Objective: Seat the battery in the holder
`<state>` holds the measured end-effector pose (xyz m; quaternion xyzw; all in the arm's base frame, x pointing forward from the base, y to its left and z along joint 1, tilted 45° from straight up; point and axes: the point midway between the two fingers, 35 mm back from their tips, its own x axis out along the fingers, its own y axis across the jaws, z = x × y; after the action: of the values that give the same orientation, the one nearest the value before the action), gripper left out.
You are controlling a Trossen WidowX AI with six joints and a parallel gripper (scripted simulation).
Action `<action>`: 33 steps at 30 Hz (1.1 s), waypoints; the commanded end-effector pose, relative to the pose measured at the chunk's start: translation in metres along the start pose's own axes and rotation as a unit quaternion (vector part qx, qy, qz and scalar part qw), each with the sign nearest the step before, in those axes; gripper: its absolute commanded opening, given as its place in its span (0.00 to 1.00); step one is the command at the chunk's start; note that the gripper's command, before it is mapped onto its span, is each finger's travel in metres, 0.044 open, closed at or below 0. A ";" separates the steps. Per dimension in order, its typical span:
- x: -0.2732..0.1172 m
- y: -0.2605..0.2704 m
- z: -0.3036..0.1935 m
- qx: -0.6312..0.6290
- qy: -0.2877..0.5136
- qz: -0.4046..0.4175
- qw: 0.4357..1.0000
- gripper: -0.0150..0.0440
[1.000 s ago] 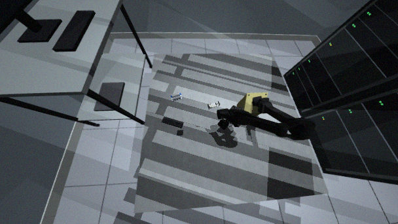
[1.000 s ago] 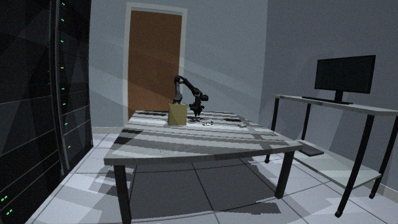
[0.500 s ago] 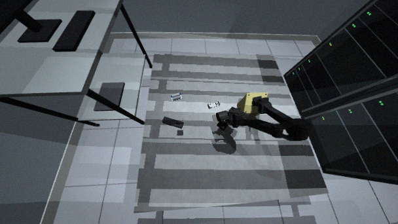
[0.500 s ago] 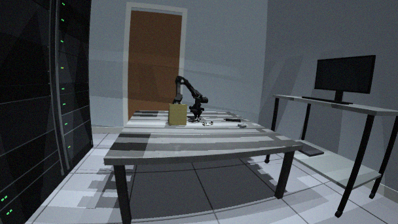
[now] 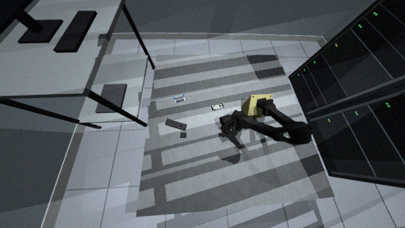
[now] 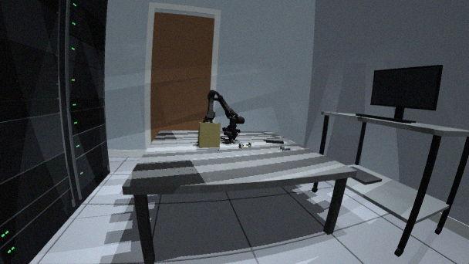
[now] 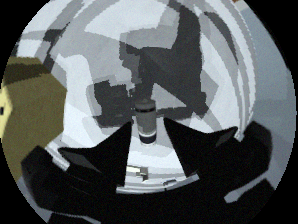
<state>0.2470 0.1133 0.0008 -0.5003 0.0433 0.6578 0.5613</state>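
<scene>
Currently, your jaws [image 5: 227,128] [image 6: 231,141]: roughly half open, tips apart, clamped on nothing that you can see.
Battery [image 7: 146,122]: a grey cylinder with dark bands, framed between your two fingertips in the wrist view, a gap showing on either side; whether it rests on the counter, you cannot tell.
Cream part [image 5: 217,106] [image 6: 244,147] [image 7: 135,170]: on the counter [image 5: 196,180] [image 6: 247,185], near your jaws and apart from the battery; too small for you to make out a spring or lip.
Blue-and-white part [image 5: 179,98]: farther from your jaws than the cream part.
Dark bar [image 5: 176,124] [image 6: 274,141]: well apart from your jaws, a small dark square [image 5: 183,135] just beside it.
</scene>
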 end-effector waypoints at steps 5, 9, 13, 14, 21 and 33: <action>0.003 0.002 0.000 0.003 0.001 0.003 1.000 0.43; 0.003 0.002 0.000 0.003 0.001 0.003 1.000 0.40; 0.002 0.001 -0.001 0.005 0.004 0.002 1.000 0.40; -0.002 0.000 -0.004 0.012 0.012 -0.001 1.000 0.40; -0.032 0.001 -0.003 0.007 0.007 0.003 1.000 0.40; -0.052 0.002 -0.024 0.153 0.008 0.004 0.988 0.40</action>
<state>0.2464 0.0726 0.0283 -0.4618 0.0979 0.6524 0.5929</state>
